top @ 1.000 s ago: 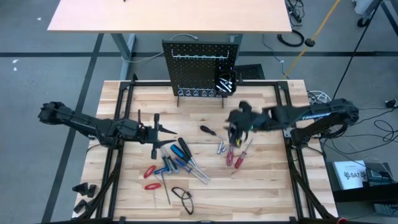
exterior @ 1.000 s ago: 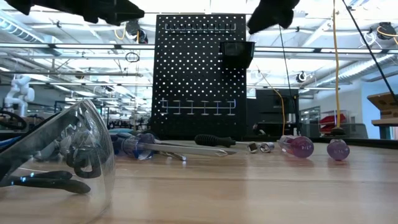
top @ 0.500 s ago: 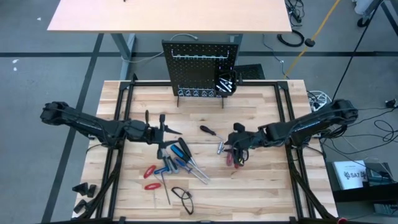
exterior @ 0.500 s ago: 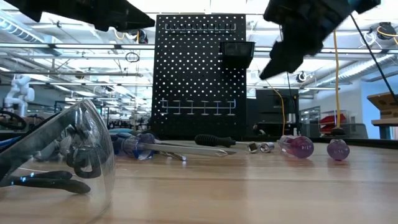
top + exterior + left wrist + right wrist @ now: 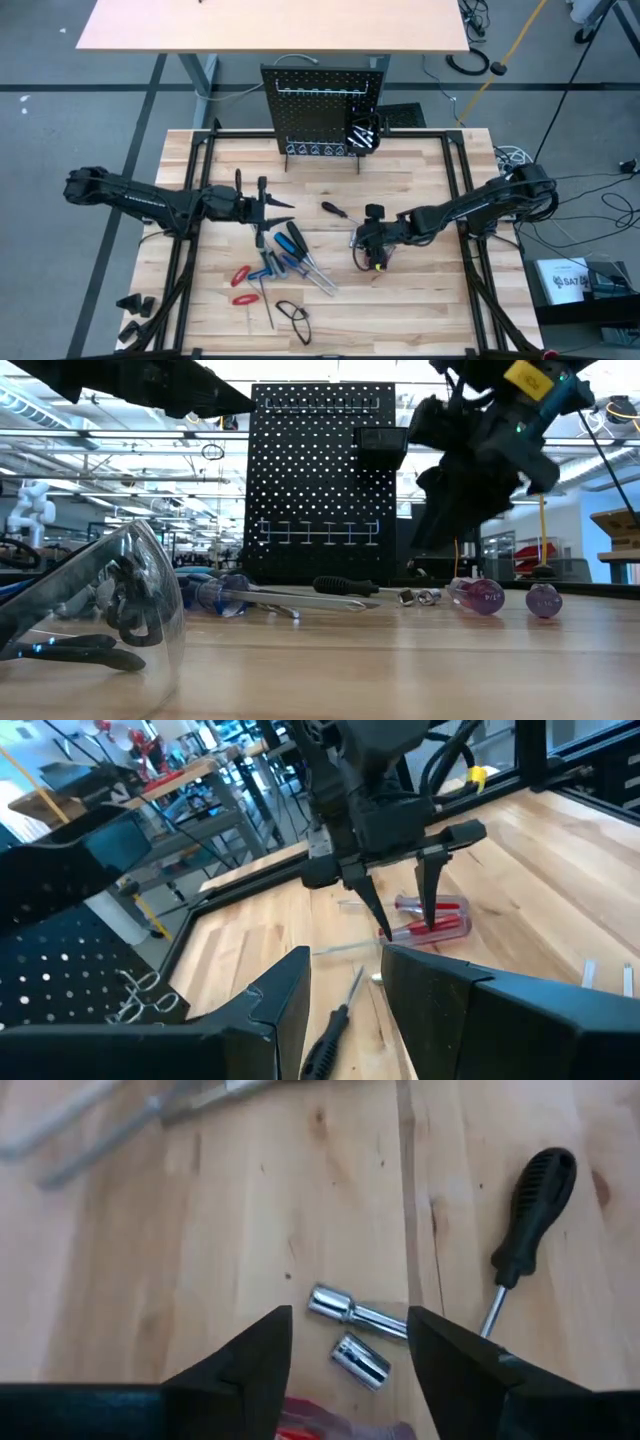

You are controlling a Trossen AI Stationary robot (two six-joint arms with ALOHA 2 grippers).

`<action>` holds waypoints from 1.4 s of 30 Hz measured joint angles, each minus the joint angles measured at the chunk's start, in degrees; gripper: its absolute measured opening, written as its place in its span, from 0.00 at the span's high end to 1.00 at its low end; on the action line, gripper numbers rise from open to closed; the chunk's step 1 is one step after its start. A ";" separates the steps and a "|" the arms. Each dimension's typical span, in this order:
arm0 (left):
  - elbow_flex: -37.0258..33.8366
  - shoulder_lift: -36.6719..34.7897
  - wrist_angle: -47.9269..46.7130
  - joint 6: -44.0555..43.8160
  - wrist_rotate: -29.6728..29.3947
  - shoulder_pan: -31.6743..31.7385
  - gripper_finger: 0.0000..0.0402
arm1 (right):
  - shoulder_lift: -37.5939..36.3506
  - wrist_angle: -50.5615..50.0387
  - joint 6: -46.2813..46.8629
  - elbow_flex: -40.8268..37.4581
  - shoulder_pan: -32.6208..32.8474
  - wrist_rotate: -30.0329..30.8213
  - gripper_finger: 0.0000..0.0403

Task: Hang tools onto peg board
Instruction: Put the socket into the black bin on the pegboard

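The black peg board [image 5: 322,105] stands upright at the table's far edge, with a small bin [image 5: 362,133] on it. Two red-handled screwdrivers [image 5: 432,918] and two silver bits [image 5: 350,1308] lie right of the table's middle. My right gripper [image 5: 366,252] is open, pointing down. Its fingers [image 5: 385,920] stand over the red handles, with the bits between them in the right wrist view. My left gripper [image 5: 272,205] is open and empty above the table, over the blue-handled screwdrivers [image 5: 285,255]. My right gripper comes from above, pointing down, with its fingertips low over a red screwdriver handle [image 5: 450,915]. I cannot tell whether they touch it. The handle lies flat on the table.
A black-handled screwdriver [image 5: 335,210] lies between the grippers. Red-handled hex keys [image 5: 240,285], thin rods [image 5: 268,305] and safety glasses [image 5: 293,318] lie at the near left. The glasses fill the low view's left side [image 5: 90,610]. A black frame [image 5: 200,150] borders the tabletop.
My right gripper has gone toward the table's near edge and a little left, and has come down from high above to just over the red screwdrivers. My left gripper has gone a little toward the table's right edge. No tool has moved.
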 joint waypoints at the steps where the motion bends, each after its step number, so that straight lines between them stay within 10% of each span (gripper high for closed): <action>1: 0.00 0.01 -0.15 0.00 0.34 0.14 0.67 | 0.38 -0.27 -0.63 0.00 -0.26 -0.04 0.52; 24: 0.00 0.02 -1.40 -0.24 0.90 0.68 0.67 | 8.27 -0.46 -3.01 0.24 -2.96 -3.68 0.55; 42: 0.00 0.02 -1.23 -0.89 0.88 0.68 0.67 | 8.45 -2.06 4.16 1.74 -2.93 -4.36 0.88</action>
